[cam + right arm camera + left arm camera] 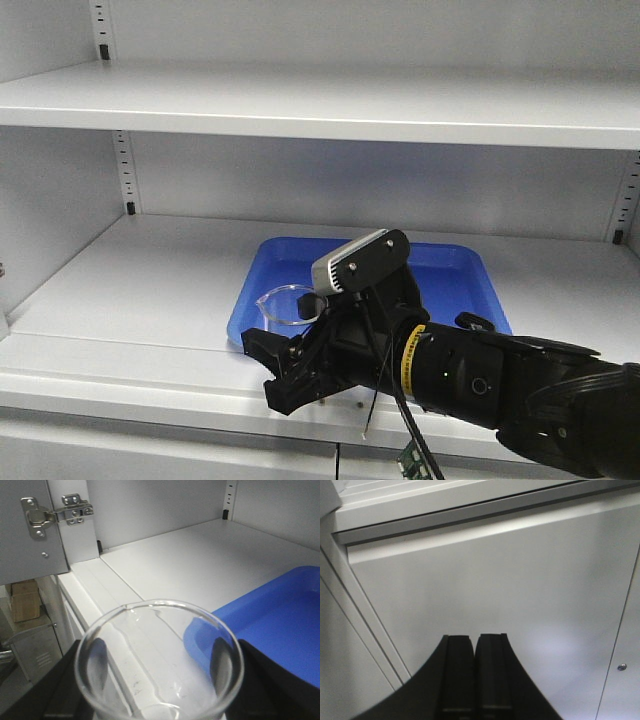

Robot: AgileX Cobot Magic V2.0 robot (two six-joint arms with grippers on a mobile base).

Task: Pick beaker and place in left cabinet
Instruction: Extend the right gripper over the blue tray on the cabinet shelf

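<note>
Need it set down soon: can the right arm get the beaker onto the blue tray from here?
Probably yes. The right gripper, shut on the beaker, is at the cabinet shelf front edge by the blue tray, with nothing standing between them.

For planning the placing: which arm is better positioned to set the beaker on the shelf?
Right. The right gripper holds the beaker over the cabinet shelf front edge; the left gripper is shut, empty, facing a flat panel.
</note>
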